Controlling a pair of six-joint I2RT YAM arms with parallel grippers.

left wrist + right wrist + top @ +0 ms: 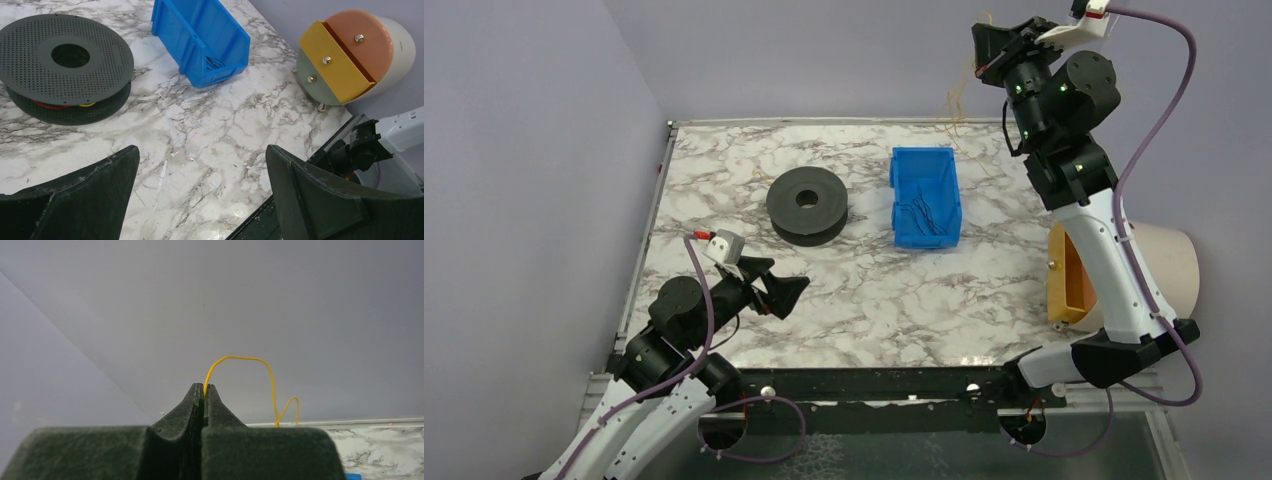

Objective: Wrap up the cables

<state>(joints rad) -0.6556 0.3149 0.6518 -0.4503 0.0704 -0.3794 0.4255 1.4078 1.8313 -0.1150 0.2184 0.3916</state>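
A black perforated spool [806,204] sits on the marble table left of centre; in the left wrist view [66,64] red and yellow cable shows wound between its discs. My right gripper [986,62] is raised high at the back right, shut on a thin yellow cable [240,360] that loops up from its tips [204,388] and hangs down toward the table's far edge [952,105]. My left gripper [776,290] is open and empty, well above the near left of the table; its fingers [305,195] frame bare marble.
A blue bin [926,196] with thin dark wires inside stands right of the spool. A beige drum with a yellow and orange front [350,57] lies at the table's right edge. A black rail [874,382] runs along the near edge.
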